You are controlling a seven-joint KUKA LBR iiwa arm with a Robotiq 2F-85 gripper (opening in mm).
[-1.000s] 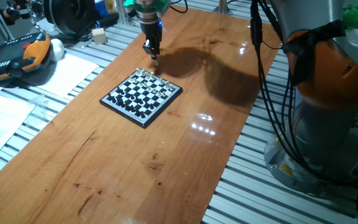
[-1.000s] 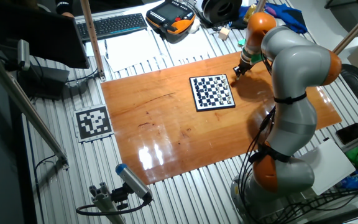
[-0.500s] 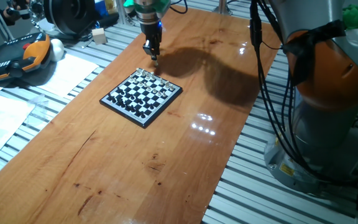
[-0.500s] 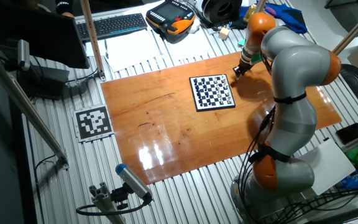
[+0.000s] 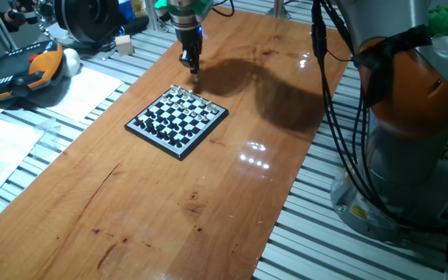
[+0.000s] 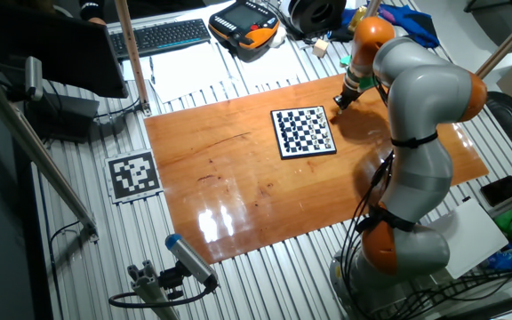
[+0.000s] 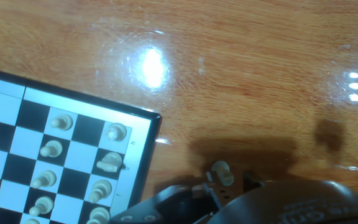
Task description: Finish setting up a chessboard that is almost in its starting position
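Looking across the glossy reddish-brown wooden table (image 5: pixel 232 187), you see the small square chessboard with its black frame and black-and-white squares (image 5: pixel 176 119) lying flat near the far end, turned at an angle to the table's edges. In the other fixed view the chessboard (image 6: pixel 304 132) sits toward the side of the table where the arm reaches in. Tiny pale pieces line its edge nearest the arm, and tiny black pieces line the opposite edge.

Your dark two-finger gripper (image 5: pixel 192 68) points straight down just beyond the board's pale-piece side, off the board and over bare wood. In the other fixed view the gripper (image 6: pixel 339 100) hangs from the grey and orange robot arm (image 6: pixel 416 116), just beside the board's corner.

From the hand view, you see one small pale chess piece (image 7: pixel 222 173) standing on the wood, apart from the board's black frame, right at the dark fingers (image 7: pixel 185 200) at the bottom edge of the picture. You cannot tell whether the fingers are parted or clamped on that piece, since their tips are cut off by the frame. On the board's outer column, the pale pieces stand upright.
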